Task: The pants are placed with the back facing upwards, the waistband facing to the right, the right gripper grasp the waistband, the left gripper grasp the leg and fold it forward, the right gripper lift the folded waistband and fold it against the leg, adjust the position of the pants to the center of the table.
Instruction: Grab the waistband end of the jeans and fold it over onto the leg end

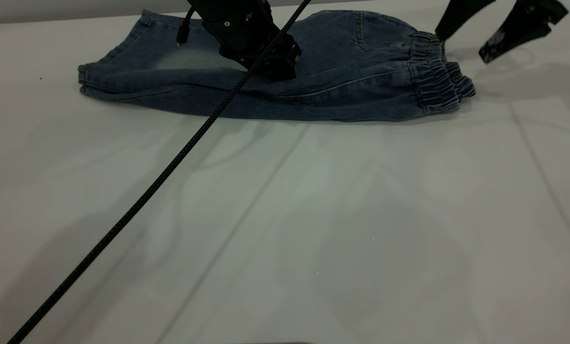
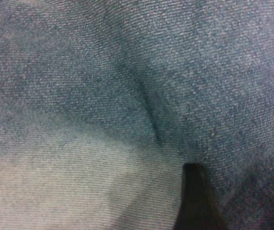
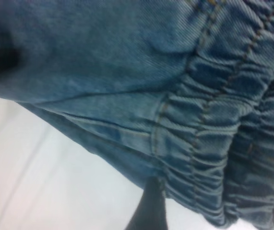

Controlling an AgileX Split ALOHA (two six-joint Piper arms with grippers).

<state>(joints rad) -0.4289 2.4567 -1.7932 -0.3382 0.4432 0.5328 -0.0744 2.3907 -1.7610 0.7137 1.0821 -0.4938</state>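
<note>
Lying across the top of the frame, the pants point(image 1: 285, 81) are folded lengthwise on the table point(image 1: 285, 229), long axis left to right, waistband point(image 1: 438, 76) pointing right. The left gripper point(image 1: 275, 62) presses into their middle, fingers hidden. The right gripper point(image 1: 466, 45) spreads open beside the waistband.

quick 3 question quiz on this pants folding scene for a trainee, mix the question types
1. True or false: the pants are already folded lengthwise, one leg over the other.
2. Which end of the pants is the right gripper at? A) the hem B) the waistband C) the middle
3. Fill in: the left gripper is down on the ____ of the pants.

Key
1. True: layered edges show along the near side.
2. B: it is right beside the waistband, near the table's far edge.
3. Middle.
</note>
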